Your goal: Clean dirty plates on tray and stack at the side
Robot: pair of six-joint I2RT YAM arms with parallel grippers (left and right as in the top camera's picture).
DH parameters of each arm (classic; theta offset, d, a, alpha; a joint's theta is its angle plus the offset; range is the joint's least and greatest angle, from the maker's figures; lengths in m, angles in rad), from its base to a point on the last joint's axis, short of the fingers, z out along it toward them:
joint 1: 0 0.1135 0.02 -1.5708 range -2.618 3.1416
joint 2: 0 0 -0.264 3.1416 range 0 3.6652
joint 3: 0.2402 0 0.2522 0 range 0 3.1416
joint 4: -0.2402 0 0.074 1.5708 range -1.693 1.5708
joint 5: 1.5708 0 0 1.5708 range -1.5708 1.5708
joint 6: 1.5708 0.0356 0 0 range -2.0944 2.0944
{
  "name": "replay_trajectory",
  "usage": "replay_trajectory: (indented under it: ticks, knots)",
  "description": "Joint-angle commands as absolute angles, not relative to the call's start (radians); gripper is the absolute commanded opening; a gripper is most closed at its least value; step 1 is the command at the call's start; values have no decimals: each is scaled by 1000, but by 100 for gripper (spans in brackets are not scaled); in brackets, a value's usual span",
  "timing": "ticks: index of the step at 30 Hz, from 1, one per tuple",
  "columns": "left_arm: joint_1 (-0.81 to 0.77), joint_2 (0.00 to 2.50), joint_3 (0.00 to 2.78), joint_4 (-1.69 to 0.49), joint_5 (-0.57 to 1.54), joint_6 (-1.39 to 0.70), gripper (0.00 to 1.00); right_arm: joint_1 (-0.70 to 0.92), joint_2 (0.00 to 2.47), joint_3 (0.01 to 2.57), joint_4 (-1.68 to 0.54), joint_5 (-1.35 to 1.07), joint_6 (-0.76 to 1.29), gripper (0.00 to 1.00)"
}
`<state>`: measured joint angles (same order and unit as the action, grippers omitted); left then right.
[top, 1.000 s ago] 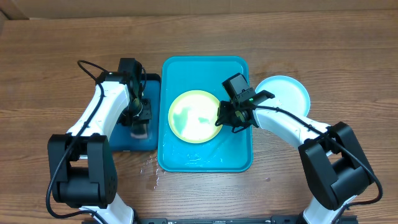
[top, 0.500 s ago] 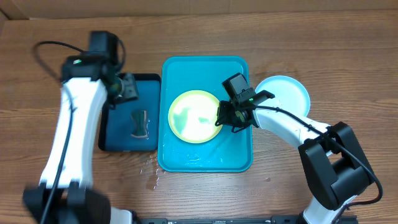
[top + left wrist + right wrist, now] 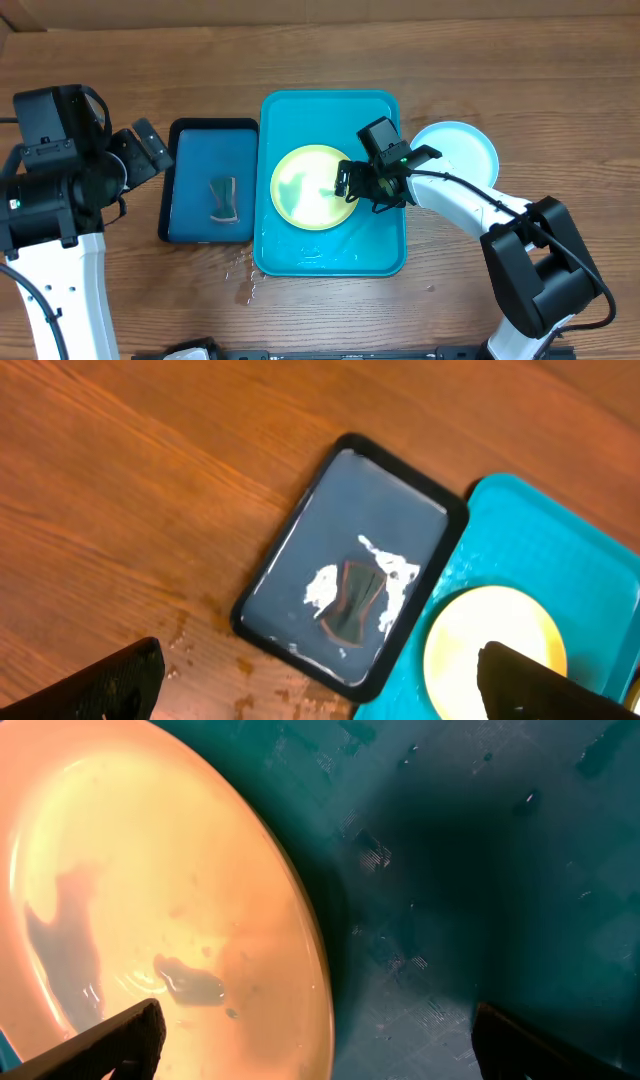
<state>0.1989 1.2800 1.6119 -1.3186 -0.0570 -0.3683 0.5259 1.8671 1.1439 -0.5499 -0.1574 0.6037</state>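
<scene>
A lime-green rimmed plate (image 3: 310, 188) with a wet, smeared pale centre lies flat in the turquoise tray (image 3: 330, 255). My right gripper (image 3: 362, 187) hovers open over its right rim. In the right wrist view the plate (image 3: 150, 900) fills the left, and its edge runs between the spread fingertips (image 3: 110, 1045) of the gripper (image 3: 320, 1055), which do not touch it. A light-blue rimmed plate (image 3: 458, 150) rests on the table to the right of the tray. My left gripper (image 3: 138, 152) is raised high at the far left, open and empty (image 3: 320, 695).
A smaller dark-blue, black-rimmed tray (image 3: 190, 215) sits against the turquoise tray's left side, with a dark hourglass-shaped sponge (image 3: 225, 198) and foam (image 3: 325, 585) in it. Water drops (image 3: 243, 270) spot the wood in front of both trays.
My left gripper let go of the sponge in the dark tray, then rose up and to the left. My right gripper opened off the green plate's rim.
</scene>
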Motion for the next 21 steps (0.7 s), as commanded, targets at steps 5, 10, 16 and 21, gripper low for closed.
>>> replay_trajectory:
  ticks: [5,10,16,21]
  knots:
    - [204,1289,1618,-1334,-59,-389,100,526,1859,1151,-555,-126,610,37]
    - [203,1289,1618,-1334,-59,-389,100,526,1859,1151,-553,-120,611,12]
    - [203,1289,1618,-1334,-59,-389,100,526,1859,1151,-551,-106,611,4]
    - [203,1289,1618,-1335,-59,-389,100,526,1859,1151,-548,-106,623,4]
